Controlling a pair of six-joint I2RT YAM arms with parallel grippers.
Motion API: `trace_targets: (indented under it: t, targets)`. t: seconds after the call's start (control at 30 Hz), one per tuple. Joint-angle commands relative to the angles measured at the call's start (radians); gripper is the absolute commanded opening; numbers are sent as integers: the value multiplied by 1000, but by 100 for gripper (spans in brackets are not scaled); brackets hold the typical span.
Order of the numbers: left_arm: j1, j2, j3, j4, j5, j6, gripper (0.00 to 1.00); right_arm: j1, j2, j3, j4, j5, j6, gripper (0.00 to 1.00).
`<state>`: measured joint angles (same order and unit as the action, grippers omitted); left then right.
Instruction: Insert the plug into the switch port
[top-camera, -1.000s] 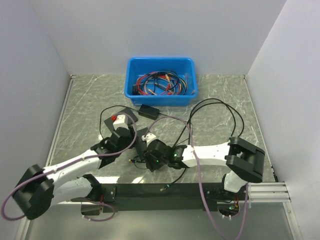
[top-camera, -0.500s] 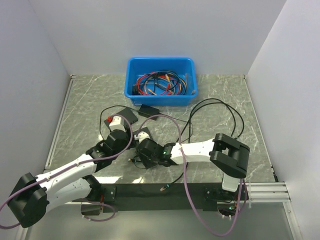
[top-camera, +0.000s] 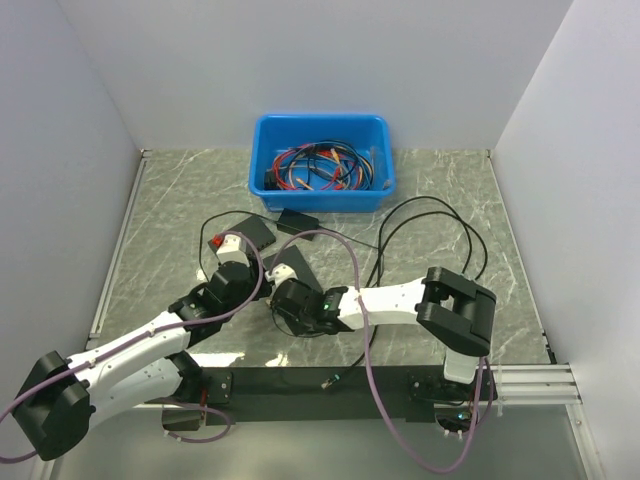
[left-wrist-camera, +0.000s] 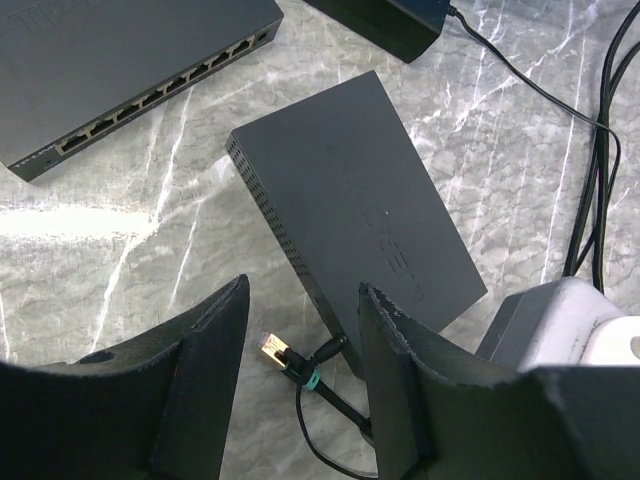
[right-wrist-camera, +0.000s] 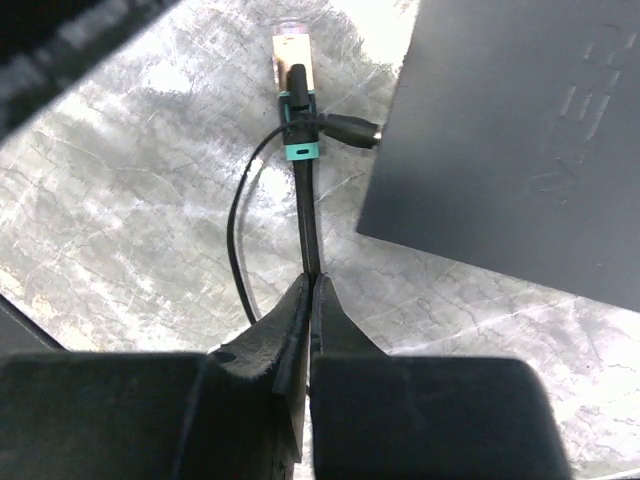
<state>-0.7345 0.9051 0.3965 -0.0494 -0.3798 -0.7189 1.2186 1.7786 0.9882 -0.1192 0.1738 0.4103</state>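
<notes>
The plug lies on the bench just beside the near corner of a dark box, its brass tip pointing away from the right pincer. That pincer is squeezed closed on the plug's thin cable, its arm stretched low to the left. The left pincer hangs half open above the plug, holding nothing. A switch showing a row of ports lies farther off to the left.

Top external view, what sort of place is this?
Probably a walled-in robot test bench for network cabling: white panels enclose a marble-patterned table, a blue bin holds cables, and a multi-port switch lies there.
</notes>
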Motion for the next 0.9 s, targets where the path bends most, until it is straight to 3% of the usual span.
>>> trace_targets:
  t: [0.0, 0.4, 0.63, 0.73, 0.87]
  targets:
    - [-3, -12, -4, 28, 5, 13, 54, 10, 32, 15, -79, 35, -37, 0]
    - [-3, -23, -8, 31, 4, 13, 54, 13, -223, 109, -390, 231, -151, 0]
    - [-3, -14, -4, 29, 1, 12, 54, 22, -252, 159, -599, 317, -157, 0]
    - [-3, -8, -4, 29, 1, 12, 54, 22, -220, 129, -617, 308, -137, 0]
    - [-3, 14, 5, 22, -2, -7, 54, 16, -223, 61, -518, 233, -117, 1]
